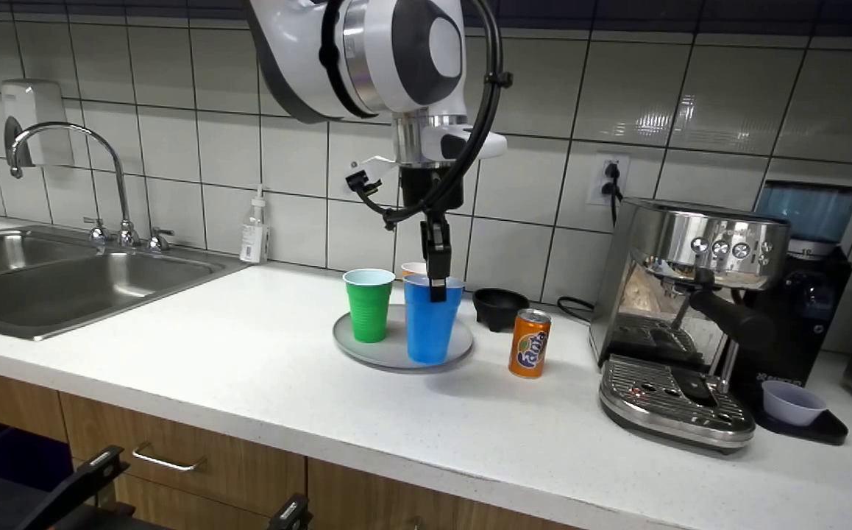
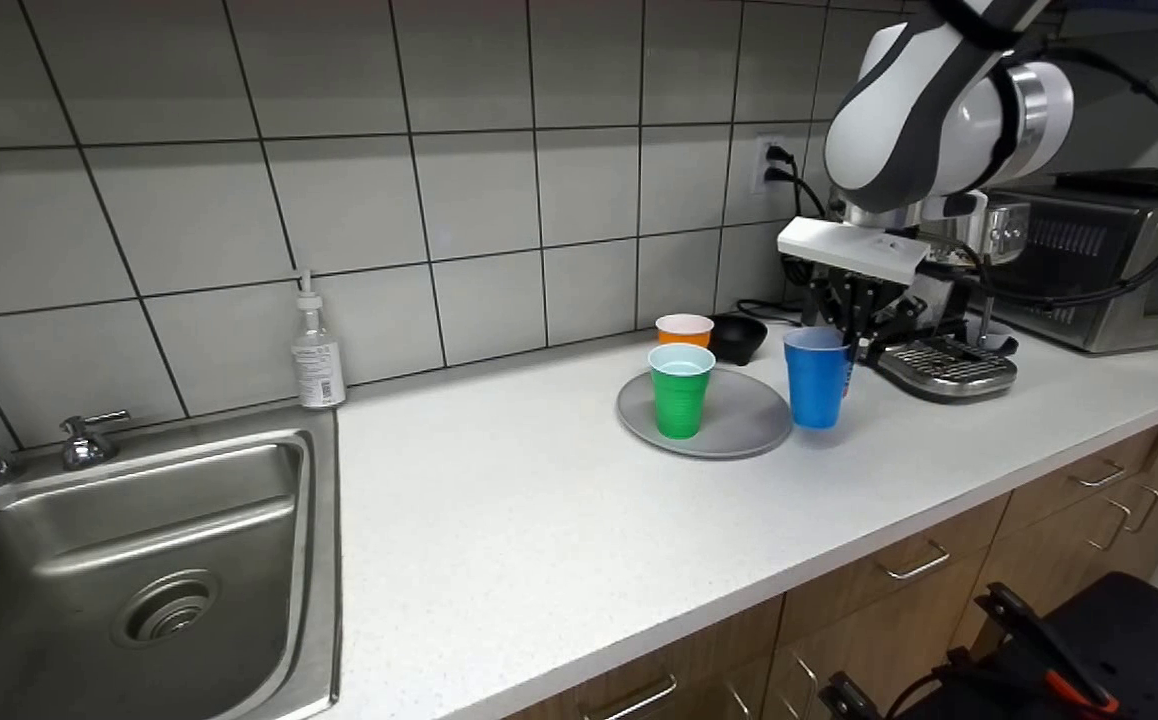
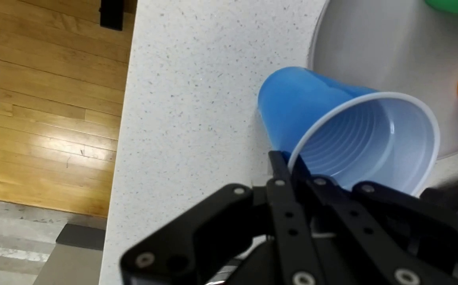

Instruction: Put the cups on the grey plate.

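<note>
By the grey plate (image 2: 744, 412) stands a can (image 1: 529, 344) — black bowl (image 1: 499, 309) behind.

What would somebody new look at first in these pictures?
Probably the big robot arm hanging over the counter, its gripper holding a blue cup near the grey plate. Next, perhaps the bright green cup standing on that plate, then the shiny coffee machine on the right in both exterior views.

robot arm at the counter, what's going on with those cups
The robot's gripper is pinching the blue cup by its rim, holding it up beside the grey plate. The green cup and the orange cup already stand on the plate. Only the blue one is left to set down.
</note>
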Action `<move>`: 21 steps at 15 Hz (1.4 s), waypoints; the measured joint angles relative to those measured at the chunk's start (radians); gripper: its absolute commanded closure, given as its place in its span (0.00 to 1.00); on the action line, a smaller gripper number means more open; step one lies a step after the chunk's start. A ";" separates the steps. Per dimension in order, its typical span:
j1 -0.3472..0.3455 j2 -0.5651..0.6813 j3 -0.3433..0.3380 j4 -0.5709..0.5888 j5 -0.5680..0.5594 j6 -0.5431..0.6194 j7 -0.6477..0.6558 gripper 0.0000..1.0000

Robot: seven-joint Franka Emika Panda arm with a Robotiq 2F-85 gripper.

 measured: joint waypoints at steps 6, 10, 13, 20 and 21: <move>0.011 0.043 0.027 0.047 0.075 0.003 -0.054 0.99; 0.028 0.105 0.034 0.103 0.114 0.004 -0.085 0.99; 0.043 0.155 0.034 0.150 0.130 0.004 -0.101 0.99; 0.067 0.252 0.034 0.239 0.143 0.004 -0.115 0.99; 0.068 0.262 0.034 0.247 0.146 0.004 -0.116 0.99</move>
